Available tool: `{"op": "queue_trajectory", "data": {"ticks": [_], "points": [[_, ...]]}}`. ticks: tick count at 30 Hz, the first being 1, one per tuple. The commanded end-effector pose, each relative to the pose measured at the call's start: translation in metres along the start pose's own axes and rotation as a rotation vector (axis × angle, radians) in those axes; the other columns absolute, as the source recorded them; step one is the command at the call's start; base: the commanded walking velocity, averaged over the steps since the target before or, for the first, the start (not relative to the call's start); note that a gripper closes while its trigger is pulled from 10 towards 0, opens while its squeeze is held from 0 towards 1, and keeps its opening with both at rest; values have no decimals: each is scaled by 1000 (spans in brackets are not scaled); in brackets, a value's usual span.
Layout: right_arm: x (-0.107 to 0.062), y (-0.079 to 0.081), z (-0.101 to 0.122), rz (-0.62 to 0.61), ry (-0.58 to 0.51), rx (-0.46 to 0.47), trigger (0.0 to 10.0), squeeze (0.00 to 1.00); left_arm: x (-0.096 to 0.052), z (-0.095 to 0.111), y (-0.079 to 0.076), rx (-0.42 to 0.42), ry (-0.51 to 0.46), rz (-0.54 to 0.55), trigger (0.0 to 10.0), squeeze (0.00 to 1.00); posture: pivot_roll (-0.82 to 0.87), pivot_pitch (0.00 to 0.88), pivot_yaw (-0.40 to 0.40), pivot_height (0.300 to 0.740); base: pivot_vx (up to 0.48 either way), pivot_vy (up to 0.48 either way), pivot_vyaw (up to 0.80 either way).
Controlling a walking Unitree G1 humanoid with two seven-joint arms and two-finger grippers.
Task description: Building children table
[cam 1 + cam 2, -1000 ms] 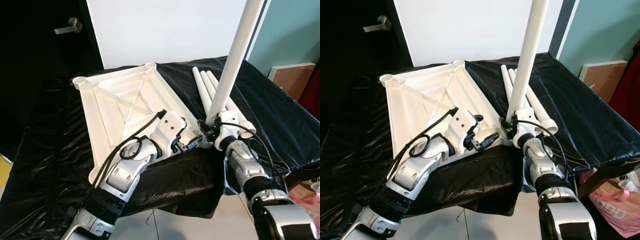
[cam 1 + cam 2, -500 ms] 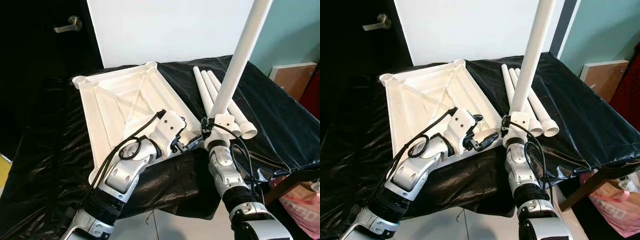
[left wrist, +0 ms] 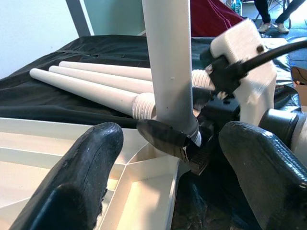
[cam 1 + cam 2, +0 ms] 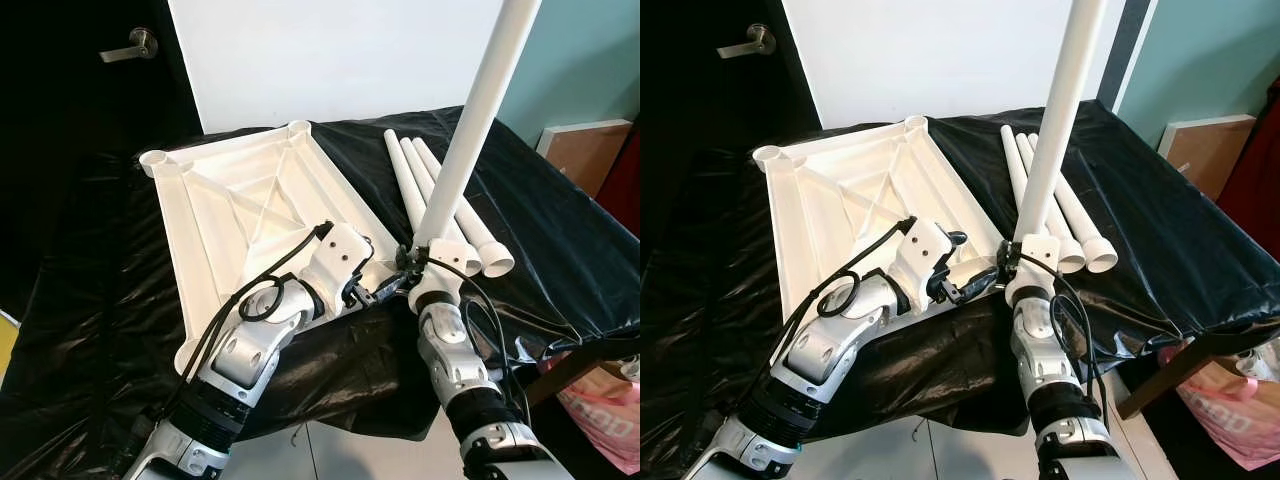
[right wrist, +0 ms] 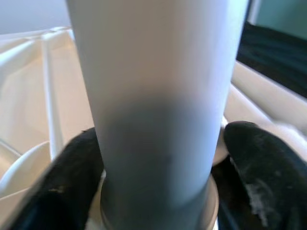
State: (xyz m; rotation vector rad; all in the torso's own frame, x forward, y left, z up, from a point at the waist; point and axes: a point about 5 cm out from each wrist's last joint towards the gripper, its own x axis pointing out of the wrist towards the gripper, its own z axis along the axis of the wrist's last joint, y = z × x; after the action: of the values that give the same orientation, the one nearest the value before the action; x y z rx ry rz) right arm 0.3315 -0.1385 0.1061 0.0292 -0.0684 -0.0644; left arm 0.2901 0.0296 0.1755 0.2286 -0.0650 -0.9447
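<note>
Right gripper (image 4: 1020, 262) is open around the lower end of a long white plastic table leg (image 4: 470, 125), one black finger (image 5: 261, 167) on each side of the tube. Leg's long axis runs near vertical, tilted slightly to the robot's right, top end out of frame; its bottom tip sits right at the near right corner of the white ribbed plastic tabletop (image 4: 240, 200). Left gripper (image 4: 385, 290) rests at that same corner, fingers (image 3: 91, 158) spread apart with nothing between them, pointing at the leg's base. Tabletop lies underside up on the black plastic sheet (image 4: 90, 290) covering the desk, left of centre, its near edge at the desk's front edge. Count: one tabletop, four legs total, one upright plus three spare white legs (image 4: 435, 195) lying side by side on the sheet right of the tabletop, long axes running from the desk's far edge toward the front, threaded ends toward the front. Versus 1.0 s ago: right forearm has swung in under the leg and the leg base sits closer to the corner socket; spare legs and tabletop unchanged.
</note>
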Motion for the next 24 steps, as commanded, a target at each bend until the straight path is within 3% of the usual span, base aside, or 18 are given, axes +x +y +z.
{"op": "queue_trajectory", "data": {"ticks": [1,3,7,17,18,24], "points": [[-2,-8,2,49,-12,21,10000,1000,3,0,-5,4,5,-62,10000,0,-178,4,5,740,0,0,0],[-2,-12,3,79,-19,25,10000,1000,4,0,-5,5,3,-65,10000,0,-178,4,5,740,0,0,0],[0,-29,8,294,-26,3,10000,1000,4,-1,-5,9,6,-67,10000,0,-173,0,5,740,0,0,0],[9,-29,13,514,15,-41,10000,1000,1,-2,-5,10,11,-71,10000,0,-168,0,6,740,0,0,0],[13,-27,13,550,30,-58,10000,0,1,-2,-6,10,10,-71,10000,0,-163,0,7,740,0,0,0],[21,-19,12,628,73,-110,10000,0,0,-2,-5,13,10,-69,10000,0,-149,0,2,740,0,0,0]]}}
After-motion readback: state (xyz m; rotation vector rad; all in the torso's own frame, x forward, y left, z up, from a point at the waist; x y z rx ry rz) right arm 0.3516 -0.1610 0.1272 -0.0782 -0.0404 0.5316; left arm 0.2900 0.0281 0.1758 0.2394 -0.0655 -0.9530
